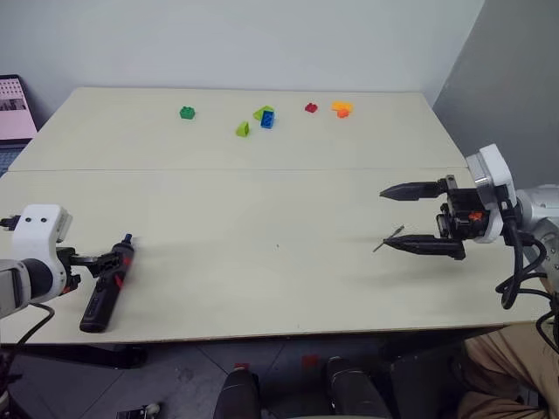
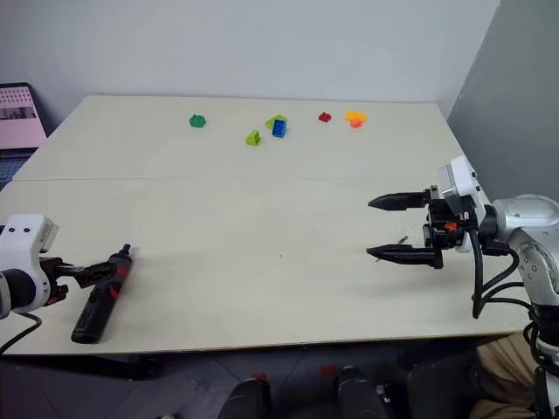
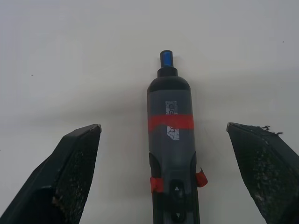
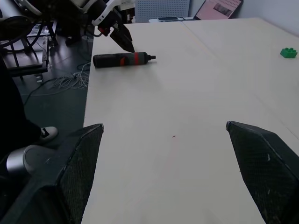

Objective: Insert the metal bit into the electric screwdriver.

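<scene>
The electric screwdriver (image 1: 103,297), black with red bands, lies on the table near the front left edge with its narrow tip pointing away from me. My left gripper (image 3: 162,127) is open and straddles it, one finger on each side, neither touching it in the left wrist view. The metal bit (image 1: 389,238), a thin grey rod, lies on the table at the right, just beside the lower finger of my right gripper (image 1: 383,218). That gripper is open, points left and hovers above the table with nothing between its fingers.
Small coloured bricks sit along the far side: green (image 1: 187,113), lime (image 1: 243,129), blue (image 1: 267,119), red (image 1: 311,107) and orange (image 1: 341,108). A laptop (image 1: 13,109) stands off the far left corner. The table's front edge (image 1: 288,330) runs close to the screwdriver.
</scene>
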`<state>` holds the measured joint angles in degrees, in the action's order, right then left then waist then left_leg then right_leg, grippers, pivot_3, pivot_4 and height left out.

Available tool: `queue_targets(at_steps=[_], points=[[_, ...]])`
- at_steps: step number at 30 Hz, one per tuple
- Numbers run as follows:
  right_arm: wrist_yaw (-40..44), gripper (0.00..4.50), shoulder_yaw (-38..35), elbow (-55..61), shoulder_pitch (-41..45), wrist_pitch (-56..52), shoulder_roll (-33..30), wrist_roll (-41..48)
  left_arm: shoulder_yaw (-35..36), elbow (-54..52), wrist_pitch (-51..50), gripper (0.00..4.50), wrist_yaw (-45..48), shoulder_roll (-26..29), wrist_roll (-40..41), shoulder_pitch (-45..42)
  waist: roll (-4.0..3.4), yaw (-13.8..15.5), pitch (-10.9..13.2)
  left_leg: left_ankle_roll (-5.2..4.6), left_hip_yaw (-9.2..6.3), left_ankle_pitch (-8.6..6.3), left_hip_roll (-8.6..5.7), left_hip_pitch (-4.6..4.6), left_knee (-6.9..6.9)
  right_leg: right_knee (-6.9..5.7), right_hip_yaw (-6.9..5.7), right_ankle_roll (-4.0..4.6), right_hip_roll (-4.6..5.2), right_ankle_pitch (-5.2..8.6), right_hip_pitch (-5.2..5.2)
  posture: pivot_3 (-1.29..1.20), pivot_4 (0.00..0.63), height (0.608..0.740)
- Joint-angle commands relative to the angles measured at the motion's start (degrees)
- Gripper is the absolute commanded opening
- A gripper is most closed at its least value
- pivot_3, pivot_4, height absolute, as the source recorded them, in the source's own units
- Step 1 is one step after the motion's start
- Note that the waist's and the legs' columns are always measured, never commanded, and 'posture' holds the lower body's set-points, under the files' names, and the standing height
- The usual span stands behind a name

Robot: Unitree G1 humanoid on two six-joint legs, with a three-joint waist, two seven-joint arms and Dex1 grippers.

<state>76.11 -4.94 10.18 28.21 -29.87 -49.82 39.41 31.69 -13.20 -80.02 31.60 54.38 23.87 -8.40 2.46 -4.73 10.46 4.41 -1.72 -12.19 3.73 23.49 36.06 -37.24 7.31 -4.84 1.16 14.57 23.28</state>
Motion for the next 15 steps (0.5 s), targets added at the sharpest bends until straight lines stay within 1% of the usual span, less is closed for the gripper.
queue_targets(at_steps=[1,4,10,15], points=[[0.38,4.43,0.1,0.62,1.56,0.1,0.48,0.33,-1.31,2.17,-2.52,4.5,-0.91,1.69,0.12,-3.52,0.01,-0.02,0.0,0.0,-0.02,0.0,0.0,0.0,0.0,0.0,-0.02,-0.01,-0.01,0.0,0.0,0.0,0.15,0.74],[0.39,4.43,0.57,0.55,2.31,0.36,1.11,0.34,-3.65,4.2,-3.54,4.5,-2.24,1.77,-0.6,-6.05,0.01,-0.05,0.0,0.0,-0.02,0.0,0.0,0.0,0.0,0.0,-0.01,-0.02,-0.01,-0.01,0.0,0.0,0.15,0.74],[0.84,4.43,1.51,0.86,2.53,0.83,1.59,-0.09,-8.81,11.93,-3.34,4.5,-4.93,2.91,-2.56,-14.85,0.01,0.12,0.0,0.0,-0.09,0.0,-0.01,0.02,0.0,0.0,-0.07,-0.17,-0.02,-0.09,-0.02,0.0,0.15,0.74],[0.48,4.43,1.29,1.87,2.53,0.25,1.89,0.67,-12.55,14.59,-4.1,4.5,-4.38,3.97,-2.33,-17.7,0.01,0.02,0.0,0.0,-0.12,0.0,-0.01,0.08,-0.02,0.01,-0.1,-0.29,-0.03,-0.16,0.01,0.0,0.15,0.74]])
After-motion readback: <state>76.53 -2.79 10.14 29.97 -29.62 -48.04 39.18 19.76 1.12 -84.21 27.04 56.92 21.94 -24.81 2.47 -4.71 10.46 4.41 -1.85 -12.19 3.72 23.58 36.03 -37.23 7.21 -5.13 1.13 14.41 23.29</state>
